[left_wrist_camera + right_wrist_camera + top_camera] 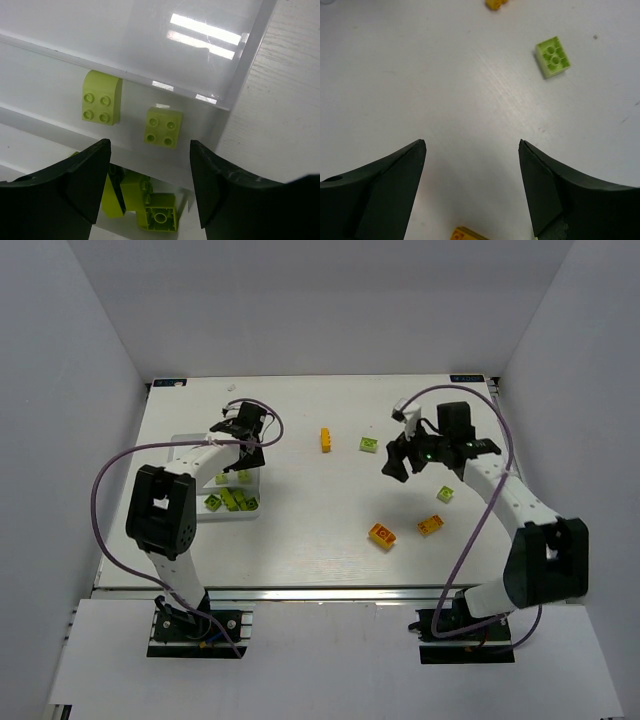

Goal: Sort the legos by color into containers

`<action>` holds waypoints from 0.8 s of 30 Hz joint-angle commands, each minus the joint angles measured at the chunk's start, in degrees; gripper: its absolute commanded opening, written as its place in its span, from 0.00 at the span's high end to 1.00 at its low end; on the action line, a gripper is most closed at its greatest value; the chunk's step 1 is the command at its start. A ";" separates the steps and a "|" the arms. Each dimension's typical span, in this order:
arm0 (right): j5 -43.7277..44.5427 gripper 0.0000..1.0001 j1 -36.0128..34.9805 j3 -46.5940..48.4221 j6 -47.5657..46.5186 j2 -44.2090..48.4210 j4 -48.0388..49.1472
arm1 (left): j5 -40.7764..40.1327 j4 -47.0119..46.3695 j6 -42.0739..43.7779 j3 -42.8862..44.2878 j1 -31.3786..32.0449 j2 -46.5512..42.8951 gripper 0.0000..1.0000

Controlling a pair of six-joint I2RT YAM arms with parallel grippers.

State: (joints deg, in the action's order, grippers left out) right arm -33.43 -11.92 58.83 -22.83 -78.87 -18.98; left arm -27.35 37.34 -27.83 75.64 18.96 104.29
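Note:
My left gripper (243, 456) hangs open over the white containers tray (182, 445) at the left. Nothing sits between its fingers. In the left wrist view the left gripper (150, 150) looks down on two lime green legos (102, 97) (163, 127) lying in one compartment. More green legos (155, 210) lie in the compartment nearer me. My right gripper (397, 462) is open above bare table, holding nothing. Beyond the right gripper (472, 145) lies a green lego (553, 57). An orange-yellow lego (467, 234) shows at the bottom edge.
Loose on the table are an orange-yellow lego (326, 440), a green one (370, 444), another green one (446, 495) and two orange-yellow ones (431, 525) (382, 535). White walls enclose the table on three sides.

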 commanded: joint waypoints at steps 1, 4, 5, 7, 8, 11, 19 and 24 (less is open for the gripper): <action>9.95 0.20 -1.87 9.18 -9.42 -7.06 -2.72 | 1.95 -0.60 1.46 -0.93 -0.59 -4.44 0.25; 13.82 0.20 -3.28 16.48 -12.76 -15.15 -4.30 | 4.49 -1.39 2.25 -2.33 -0.59 -8.12 0.29; 14.87 0.19 -4.15 19.37 -14.94 -17.17 -3.96 | 5.72 -2.00 2.61 -3.12 -0.59 -11.18 0.39; 15.76 0.18 -4.95 22.45 -18.46 -23.24 -5.79 | 13.06 -6.11 5.93 -7.40 -0.59 -15.50 0.85; 15.59 0.19 -5.65 25.34 -22.48 -27.00 -6.50 | 15.99 -8.06 6.99 -9.52 -0.59 -20.39 1.00; 16.11 0.19 -6.62 30.27 -25.24 -34.47 -8.43 | 22.86 -15.36 9.72 -17.96 -0.59 -29.72 0.84; 20.33 0.20 -8.55 51.63 -26.47 -49.88 -17.58 | 18.22 -16.08 13.85 -20.09 -0.59 -39.86 0.26; 21.21 0.27 -8.82 54.02 -26.83 -53.05 -18.01 | 17.42 -15.10 14.04 -19.03 -0.59 -40.39 0.25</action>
State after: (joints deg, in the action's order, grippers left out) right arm -13.47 -20.67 109.51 -48.36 -131.26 -34.46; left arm -9.23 22.28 -15.16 56.80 18.55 64.88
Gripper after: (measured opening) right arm 0.743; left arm 0.748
